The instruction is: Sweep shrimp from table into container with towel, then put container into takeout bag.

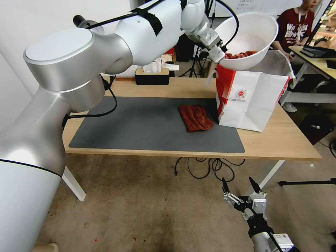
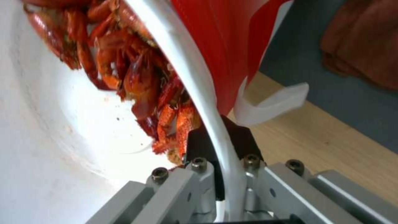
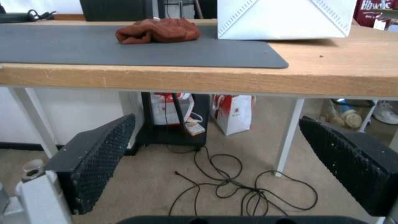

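Hanging above the one takeout bag (image 1: 250, 101) at the table's (image 1: 280, 140) far right, the left gripper (image 1: 217, 52) pinches the container (image 1: 250, 38); one towel (image 1: 194, 118) lies left of the bag, a tissue box (image 1: 152, 76) farther back. At the left wrist, shrimp (image 2: 141, 77) pile against the clamped rim. Below the near edge, the right gripper (image 3: 215, 155) gapes empty

Shrimp (image 1: 240, 54) in container (image 1: 252, 33) above takeout bag (image 1: 255, 99); towel (image 1: 194, 118) left, on table (image 1: 280, 140).
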Controlling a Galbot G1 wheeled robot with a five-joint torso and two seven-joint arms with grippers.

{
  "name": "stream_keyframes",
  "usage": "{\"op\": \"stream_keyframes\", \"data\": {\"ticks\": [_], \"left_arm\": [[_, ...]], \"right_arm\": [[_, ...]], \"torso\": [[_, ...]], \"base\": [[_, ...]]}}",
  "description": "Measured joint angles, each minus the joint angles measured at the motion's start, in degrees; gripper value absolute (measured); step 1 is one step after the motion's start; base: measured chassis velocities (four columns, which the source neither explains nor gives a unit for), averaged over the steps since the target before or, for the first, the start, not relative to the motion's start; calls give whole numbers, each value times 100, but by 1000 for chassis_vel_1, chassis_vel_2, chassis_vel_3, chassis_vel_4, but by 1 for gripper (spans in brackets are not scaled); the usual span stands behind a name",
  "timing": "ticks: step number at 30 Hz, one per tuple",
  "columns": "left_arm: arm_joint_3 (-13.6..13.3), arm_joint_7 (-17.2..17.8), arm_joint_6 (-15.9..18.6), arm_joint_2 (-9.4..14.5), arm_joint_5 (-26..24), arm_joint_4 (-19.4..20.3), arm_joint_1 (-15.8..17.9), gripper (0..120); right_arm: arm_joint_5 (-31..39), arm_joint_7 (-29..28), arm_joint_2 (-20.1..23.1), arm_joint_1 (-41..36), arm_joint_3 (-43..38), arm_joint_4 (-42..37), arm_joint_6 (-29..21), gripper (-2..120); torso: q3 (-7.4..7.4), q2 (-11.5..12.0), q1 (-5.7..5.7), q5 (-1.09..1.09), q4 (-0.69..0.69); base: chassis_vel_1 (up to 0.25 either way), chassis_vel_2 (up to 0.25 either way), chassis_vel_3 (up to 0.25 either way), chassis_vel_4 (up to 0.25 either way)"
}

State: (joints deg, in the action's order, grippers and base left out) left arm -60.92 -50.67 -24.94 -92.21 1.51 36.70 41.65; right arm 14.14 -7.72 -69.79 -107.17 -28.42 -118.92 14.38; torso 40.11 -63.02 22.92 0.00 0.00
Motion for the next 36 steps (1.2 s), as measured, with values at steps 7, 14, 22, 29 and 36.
{"op": "stream_keyframes", "data": {"ticks": [7,14,22,29,36], "left_arm": [[-115,-90,16,4,-8,30,5,0],[-156,-107,25,5,-30,209,-3,0],[-197,-95,23,6,-17,340,59,0],[-219,171,11,8,74,399,104,20],[-247,446,22,7,141,489,159,48]], "right_arm": [[20,6,33,55,31,77,0,100],[34,8,55,128,58,134,-2,100],[103,8,97,158,26,157,-10,100],[109,8,102,224,47,209,-22,100],[130,4,133,278,51,260,-31,100]], "torso": [[0,0,0,0,0],[0,0,0,0,0],[0,0,0,0,0],[0,0,0,0,0],[0,0,0,0,0]], "base": [[0,0,0,0],[0,0,0,0],[0,0,0,0],[0,0,0,0],[0,0,0,0]]}}
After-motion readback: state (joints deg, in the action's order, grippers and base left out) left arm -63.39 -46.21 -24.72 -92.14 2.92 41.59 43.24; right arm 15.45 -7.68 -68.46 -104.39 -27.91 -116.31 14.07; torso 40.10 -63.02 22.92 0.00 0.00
